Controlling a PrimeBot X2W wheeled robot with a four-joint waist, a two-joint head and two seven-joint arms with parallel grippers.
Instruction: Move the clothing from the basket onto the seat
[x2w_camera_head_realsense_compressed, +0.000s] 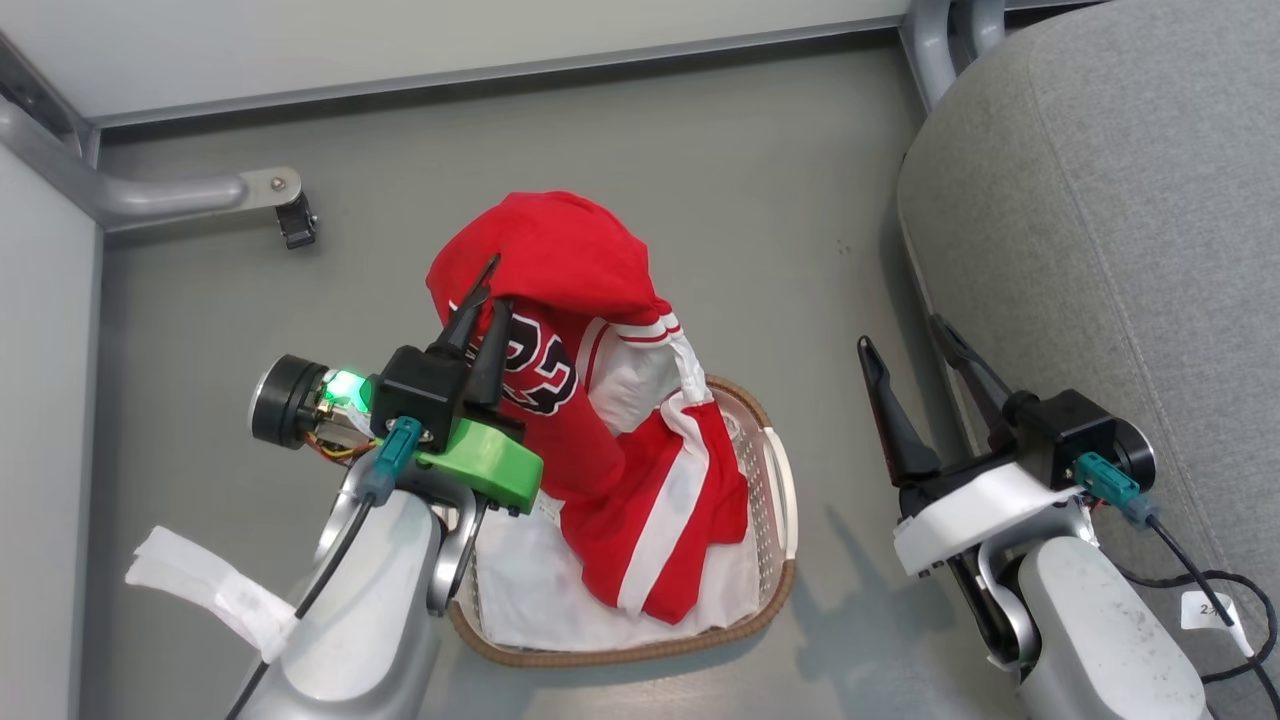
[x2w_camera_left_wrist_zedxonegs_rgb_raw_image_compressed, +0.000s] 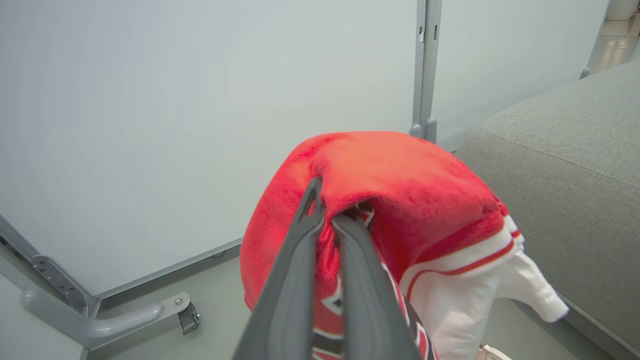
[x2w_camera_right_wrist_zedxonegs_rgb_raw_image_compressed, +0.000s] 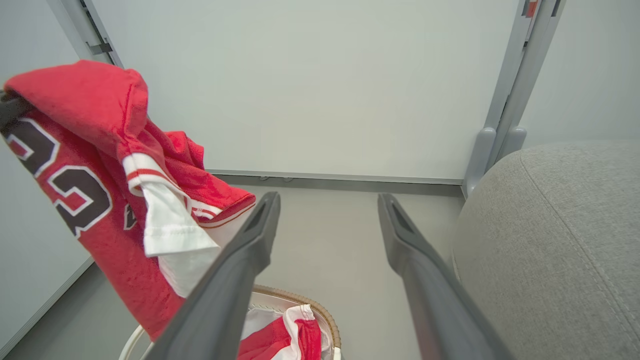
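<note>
You get bright, even light from overhead in all three views. Shadows on the floor (x2w_camera_head_realsense_compressed: 640, 150) are soft: a pale one lies just right of the basket (x2w_camera_head_realsense_compressed: 775, 480), near the right gripper (x2w_camera_head_realsense_compressed: 900, 335), and a darker band runs along the foot of the seat (x2w_camera_head_realsense_compressed: 1100, 250). In the left wrist view the clothing (x2w_camera_left_wrist_zedxonegs_rgb_raw_image_compressed: 400, 175) looks oversaturated and fuzzy, and the left gripper (x2w_camera_left_wrist_zedxonegs_rgb_raw_image_compressed: 330, 200) has blurred fingers (x2w_camera_left_wrist_zedxonegs_rgb_raw_image_compressed: 295, 280) close to the lens; the floor in the top right corner shines. In the right wrist view the posts (x2w_camera_right_wrist_zedxonegs_rgb_raw_image_compressed: 505, 100) lean outward, bent by the lens. A small green light (x2w_camera_head_realsense_compressed: 345, 385) glows left of the clothing.
</note>
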